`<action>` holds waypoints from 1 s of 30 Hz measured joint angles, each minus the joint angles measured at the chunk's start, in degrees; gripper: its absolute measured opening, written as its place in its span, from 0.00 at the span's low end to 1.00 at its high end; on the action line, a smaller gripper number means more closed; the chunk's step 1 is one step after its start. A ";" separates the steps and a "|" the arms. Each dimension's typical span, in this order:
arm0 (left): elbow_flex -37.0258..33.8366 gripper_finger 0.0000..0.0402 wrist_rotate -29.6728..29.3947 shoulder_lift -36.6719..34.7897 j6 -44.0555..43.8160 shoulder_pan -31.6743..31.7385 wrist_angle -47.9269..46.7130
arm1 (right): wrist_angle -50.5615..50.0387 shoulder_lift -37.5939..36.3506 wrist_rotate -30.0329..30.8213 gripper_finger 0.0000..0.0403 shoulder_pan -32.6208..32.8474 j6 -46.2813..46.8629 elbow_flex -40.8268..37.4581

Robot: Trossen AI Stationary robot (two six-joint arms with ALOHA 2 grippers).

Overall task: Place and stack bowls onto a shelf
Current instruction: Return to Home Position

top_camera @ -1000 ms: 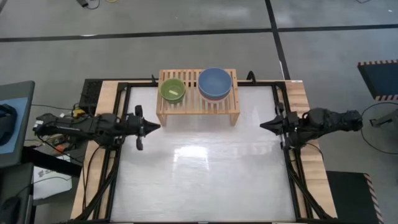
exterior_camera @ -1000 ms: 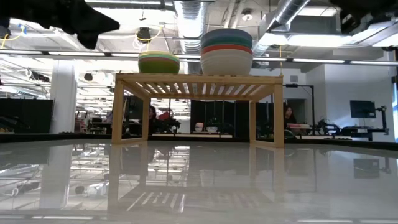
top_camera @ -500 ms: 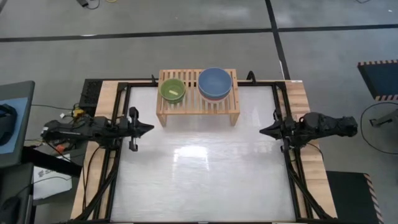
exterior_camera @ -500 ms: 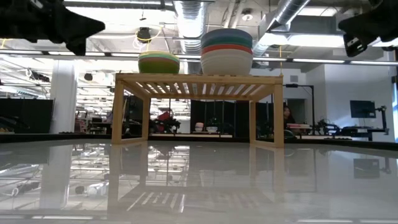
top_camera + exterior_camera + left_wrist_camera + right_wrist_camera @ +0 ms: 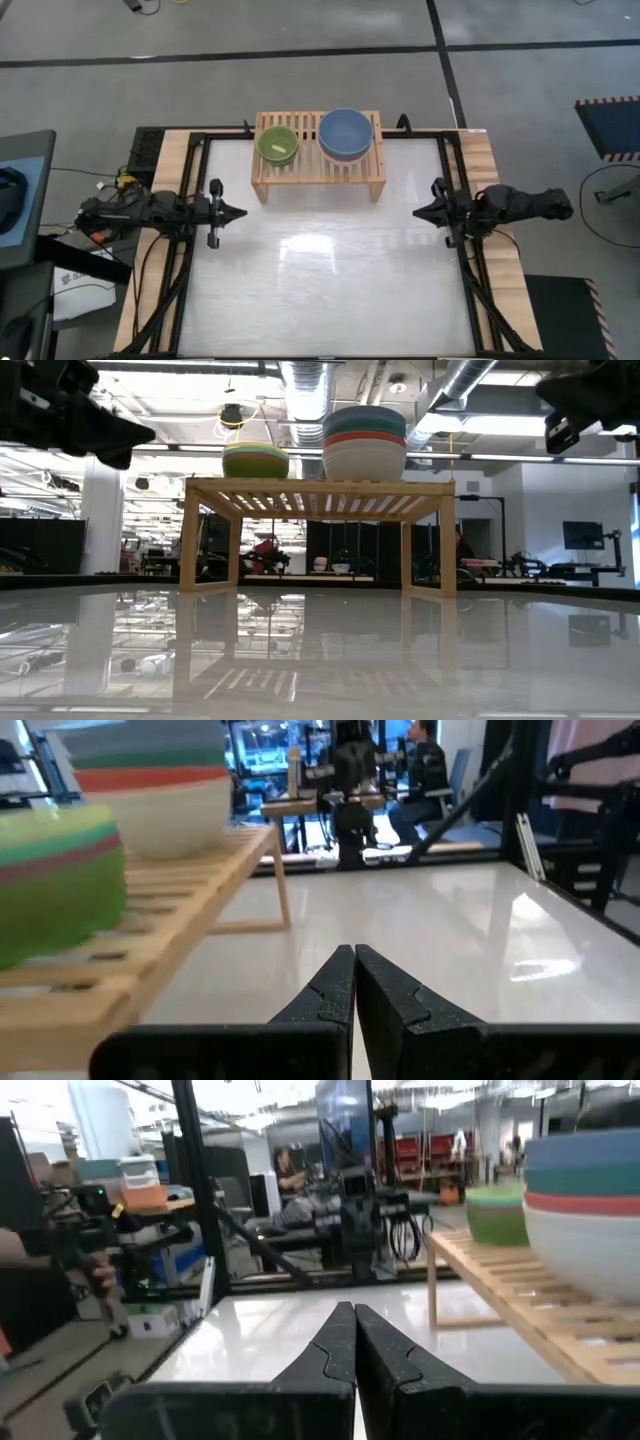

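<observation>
The light-wood shelf (image 5: 318,158) stands at the table's far middle. On its slatted top rest two stacks of bowls: small ones with the lime green bowl (image 5: 278,146) on top at the left, larger ones with the slate blue bowl (image 5: 346,133) on top at the right. In the low view the large stack (image 5: 364,443) shows cream white at the bottom, then red, green and blue. My left gripper (image 5: 240,212) is shut and empty at the table's left edge. My right gripper (image 5: 418,211) is shut and empty at the right edge. Both hang above the table.
The glossy white table (image 5: 320,270) lies bare between the arms and in front of the shelf. Black frame rails (image 5: 190,260) run along both sides. People and workbenches show in the room beyond the table (image 5: 420,770).
My left gripper has drawn back toward the table's left edge and a little toward the near edge. My right gripper has shifted slightly nearer along the right edge. Both stay shut. The bowls and shelf have kept still.
</observation>
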 joint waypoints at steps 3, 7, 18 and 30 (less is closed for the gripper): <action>-3.39 0.00 0.54 0.08 -0.16 0.00 5.14 | 2.76 0.01 0.00 0.05 -0.56 -1.68 -2.22; -6.47 0.00 1.01 0.35 -2.48 0.00 8.39 | 6.79 -0.02 -0.02 0.05 -2.16 -1.05 -4.56; -6.55 0.00 1.38 0.20 1.28 1.25 8.56 | 13.93 0.05 -3.48 0.05 -6.03 -1.63 -11.15; -6.66 0.00 3.90 0.35 1.41 2.21 8.05 | 10.01 0.03 -2.71 0.08 -5.92 -0.13 -11.19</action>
